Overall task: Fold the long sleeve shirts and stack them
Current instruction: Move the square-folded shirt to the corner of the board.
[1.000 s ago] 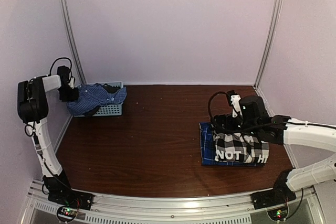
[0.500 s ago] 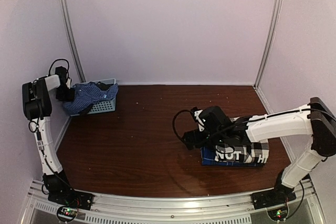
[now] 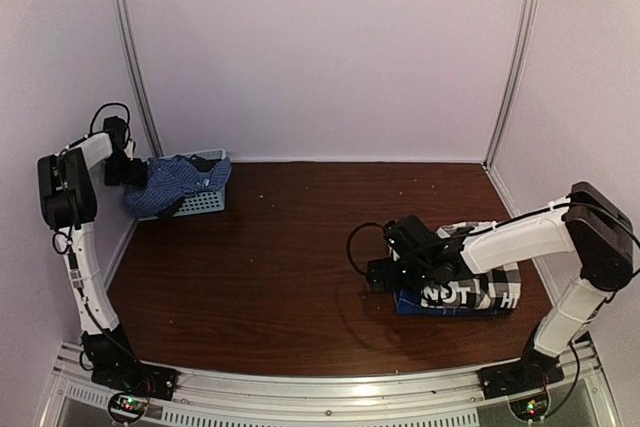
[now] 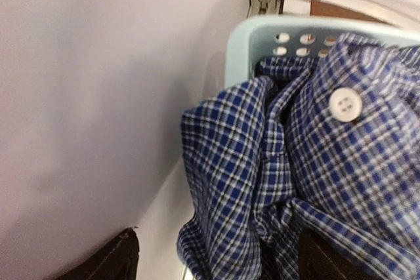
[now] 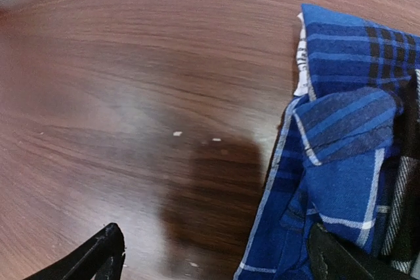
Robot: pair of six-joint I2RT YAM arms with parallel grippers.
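At the far left, the left gripper hangs beside the wall at the left rim of the basket. Its fingers are spread wide. The blue fine-check shirt is heaped in the basket and spills over the rim. In the wrist view a fold of that shirt, one white button showing, hangs loose between the parted fingers of the left gripper, pinched by neither, with the basket rim behind it.

To the right, the right gripper sits low over the table, just beside the left edge of the folded stack. There the black-and-white plaid shirt, lettering up, lies on the darker blue plaid shirt. Its wrist camera shows the right gripper with fingers wide apart, one over bare wood, the other over the darker blue plaid shirt. Nothing is gripped.

The table is dark brown wood with a few pale specks. Pale lilac walls close it in, with metal posts in the far corners.

A second ago the right gripper was above the far side of the stack; it now stands at the stack's left edge. The basket has slid slightly toward the left wall.
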